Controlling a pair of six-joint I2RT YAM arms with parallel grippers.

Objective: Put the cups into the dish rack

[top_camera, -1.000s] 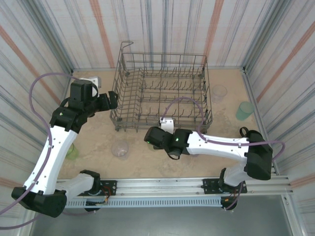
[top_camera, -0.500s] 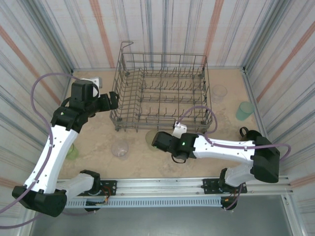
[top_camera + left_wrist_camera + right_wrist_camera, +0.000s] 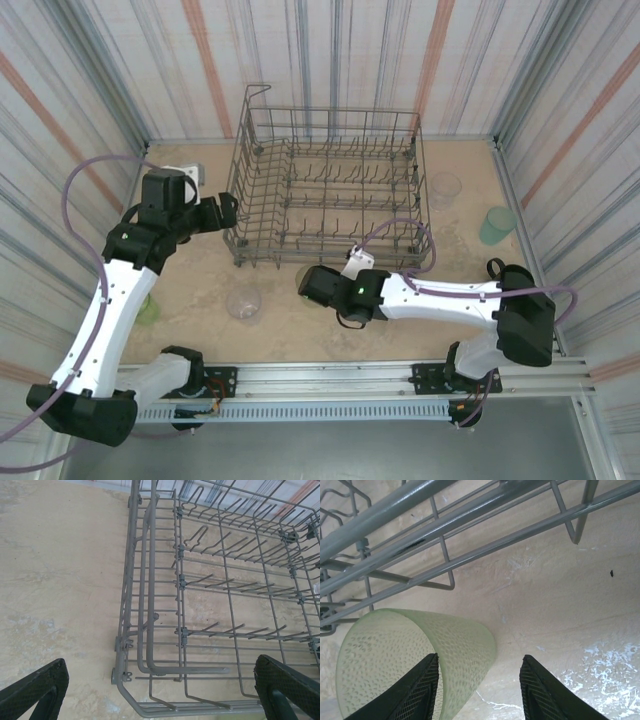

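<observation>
**A:** anyone spot the olive-yellow cup (image 3: 395, 645)?

**B:** lower left of the right wrist view, standing upright just under the dish rack (image 3: 445, 525) wires. The right gripper (image 3: 480, 660) has its jaws apart and is maybe touching the cup. The left gripper (image 3: 160, 662) gapes wide over the rack's corner.

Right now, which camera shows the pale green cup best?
Right wrist: the pale green cup sits close, dimples and open mouth clear. Top view catches a sliver by the dish rack; left wrist faces that rack.
</observation>
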